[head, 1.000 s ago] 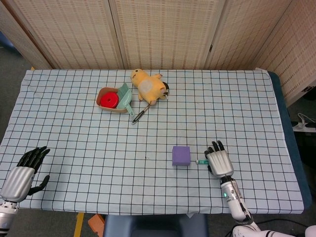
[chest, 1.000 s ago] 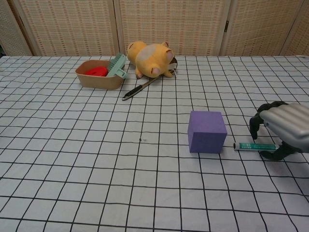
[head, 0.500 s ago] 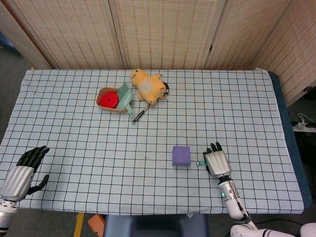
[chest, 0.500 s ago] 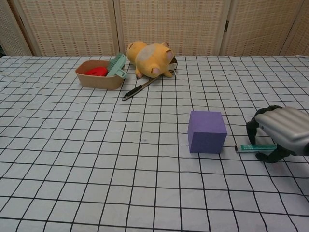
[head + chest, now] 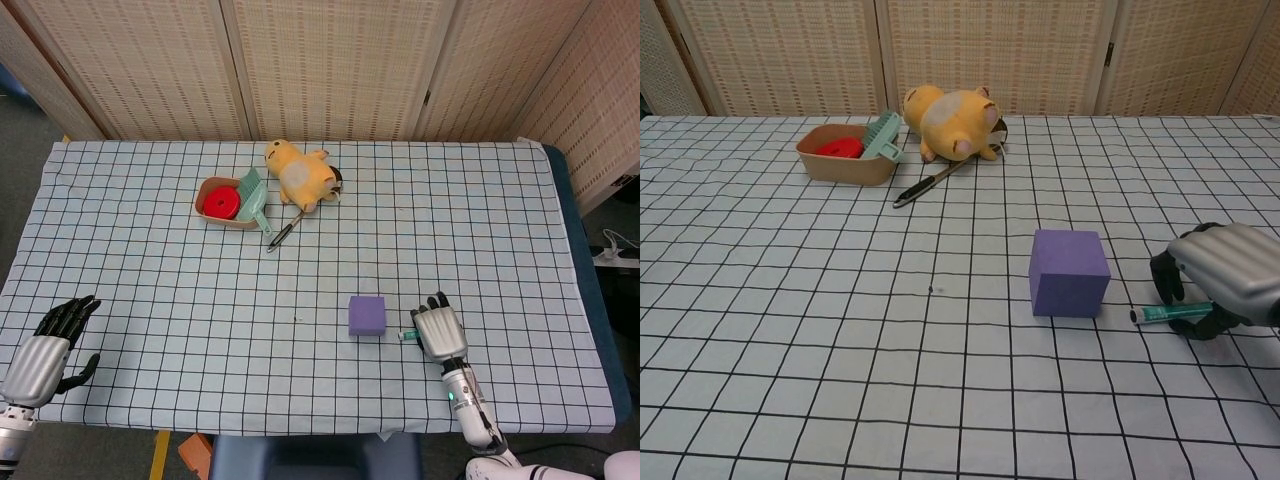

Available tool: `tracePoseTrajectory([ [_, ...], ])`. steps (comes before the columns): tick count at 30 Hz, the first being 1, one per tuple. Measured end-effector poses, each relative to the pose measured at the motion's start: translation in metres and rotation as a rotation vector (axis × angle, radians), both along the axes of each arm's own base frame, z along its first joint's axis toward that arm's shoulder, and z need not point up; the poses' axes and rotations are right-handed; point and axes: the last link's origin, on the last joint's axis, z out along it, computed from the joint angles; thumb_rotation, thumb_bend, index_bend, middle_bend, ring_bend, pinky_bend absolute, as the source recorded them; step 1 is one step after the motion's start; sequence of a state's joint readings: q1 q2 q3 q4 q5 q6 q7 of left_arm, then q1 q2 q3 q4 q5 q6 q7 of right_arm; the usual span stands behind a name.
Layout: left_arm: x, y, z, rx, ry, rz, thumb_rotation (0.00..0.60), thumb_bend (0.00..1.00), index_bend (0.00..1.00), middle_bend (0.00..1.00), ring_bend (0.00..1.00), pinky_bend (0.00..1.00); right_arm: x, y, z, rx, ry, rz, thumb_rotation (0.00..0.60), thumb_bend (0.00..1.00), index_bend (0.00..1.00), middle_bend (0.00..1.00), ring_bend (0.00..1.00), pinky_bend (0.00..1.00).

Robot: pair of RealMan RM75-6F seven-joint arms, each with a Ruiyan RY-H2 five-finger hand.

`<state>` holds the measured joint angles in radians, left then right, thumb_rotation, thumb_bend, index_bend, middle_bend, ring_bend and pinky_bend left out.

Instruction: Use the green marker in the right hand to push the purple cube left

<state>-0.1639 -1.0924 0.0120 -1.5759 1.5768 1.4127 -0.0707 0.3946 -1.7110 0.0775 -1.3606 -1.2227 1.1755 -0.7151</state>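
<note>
The purple cube [image 5: 367, 315] [image 5: 1069, 272] sits on the checked cloth, right of centre and near the front. Just to its right my right hand [image 5: 440, 331] [image 5: 1223, 279] holds the green marker [image 5: 1170, 313] [image 5: 408, 335], fingers curled over it. The marker lies almost flat on the cloth, its white tip pointing left at the cube's lower right corner with a small gap between them. My left hand [image 5: 48, 347] hovers over the front left edge of the table, fingers apart and holding nothing; only the head view shows it.
At the back stand a tan tray [image 5: 213, 215] [image 5: 840, 166] with a red disc and a teal brush, a yellow plush toy [image 5: 299, 174] [image 5: 945, 118] and a black-handled kitchen utensil. The checked cloth [image 5: 150, 270] covers the whole table.
My right hand has barely moved and holds the marker. The marker tip now sits lower, by the cube's front corner. The cube and left hand stay put.
</note>
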Motion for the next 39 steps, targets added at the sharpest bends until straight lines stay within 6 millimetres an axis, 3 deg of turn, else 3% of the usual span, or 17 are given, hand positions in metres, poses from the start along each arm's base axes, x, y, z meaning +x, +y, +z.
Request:
tracePoseTrajectory([
  [17,0.0,-0.001,0.002,0.01,-0.003,-0.001,0.6,0.44,0.0,0.0,0.0,0.1,-0.005,-0.002,0.006,-0.063,-0.023,0.001,0.6,0.41,1.0,0.75,0.48,0.34],
  [28,0.0,0.0,0.001,0.01,0.001,0.0,0.6,0.46,0.0,0.0,0.0,0.1,0.008,-0.009,0.016,-0.094,-0.087,0.017,0.6,0.42,1.0,0.77,0.5,0.35],
  [39,-0.001,0.0,0.003,0.017,-0.005,0.003,0.6,0.46,0.0,0.0,0.0,0.1,0.038,-0.023,0.001,-0.084,-0.1,0.069,0.6,0.42,1.0,0.78,0.51,0.35],
])
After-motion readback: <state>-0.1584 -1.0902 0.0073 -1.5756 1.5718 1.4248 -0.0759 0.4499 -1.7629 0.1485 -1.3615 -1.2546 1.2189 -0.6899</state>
